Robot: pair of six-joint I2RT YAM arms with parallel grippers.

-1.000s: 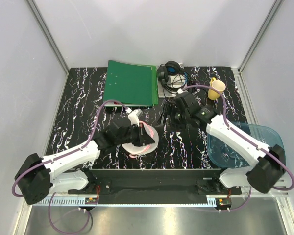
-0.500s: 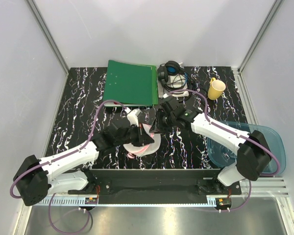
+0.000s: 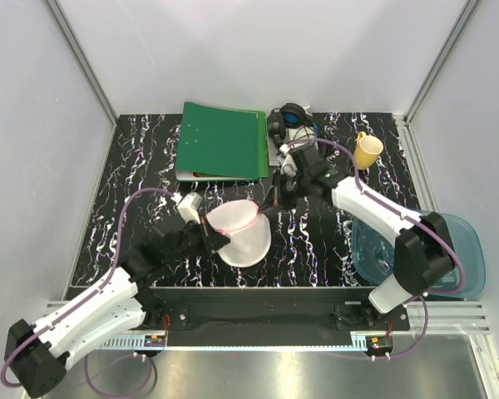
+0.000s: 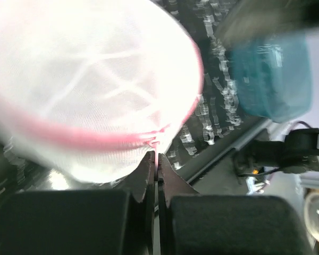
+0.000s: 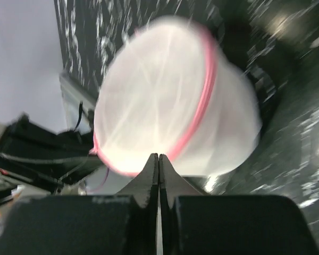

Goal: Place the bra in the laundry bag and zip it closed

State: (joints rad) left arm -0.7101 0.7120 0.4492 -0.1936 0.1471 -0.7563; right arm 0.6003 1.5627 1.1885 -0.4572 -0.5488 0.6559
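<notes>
Pinching the domed, pink-trimmed white laundry bag is the left tool; right tool pressed together.

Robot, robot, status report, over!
Left gripper shut on laundry bag trim. Right gripper shut, empty, by the bag's edge. Bra not in sight. Nothing blocking.

Top external: high over the near edge, down onto the worktop.
Left wrist: close, past left claw at laundry bag.
Right wrist: close, past right claw.
Shared: laundry bag.

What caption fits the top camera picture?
Left gripper pinches a white mesh laundry bag with pink trim over the black marbled table.
</notes>
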